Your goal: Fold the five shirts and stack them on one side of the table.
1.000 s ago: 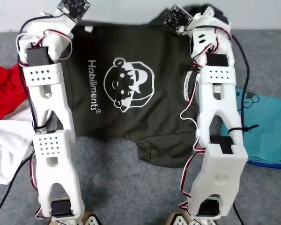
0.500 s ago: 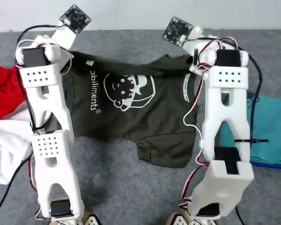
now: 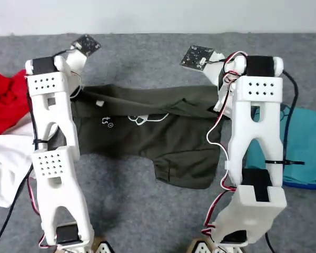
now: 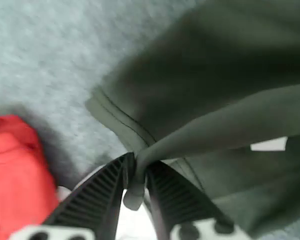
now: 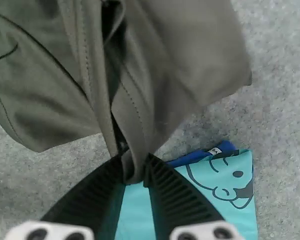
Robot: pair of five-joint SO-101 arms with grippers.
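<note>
A dark olive shirt (image 3: 163, 134) with a white print lies in the middle of the grey table, its far edge folded toward the near side. My left gripper (image 4: 135, 172) is shut on the shirt's far left corner (image 4: 200, 100), which hangs from it above the table. My right gripper (image 5: 135, 167) is shut on the far right corner (image 5: 155, 75). In the high view the left arm's wrist (image 3: 68, 68) and the right arm's wrist (image 3: 221, 68) stand over the shirt's far edge.
A red shirt (image 3: 5, 100) and a white shirt (image 3: 5, 163) lie in a heap at the left edge. A teal shirt (image 3: 305, 142) on a blue one (image 3: 305, 183) lies folded at the right. A pale wall borders the far side.
Both arms have pulled the shirt's far edge toward the near side, folding it over itself. The white print, fully visible a second ago, is now mostly covered.
</note>
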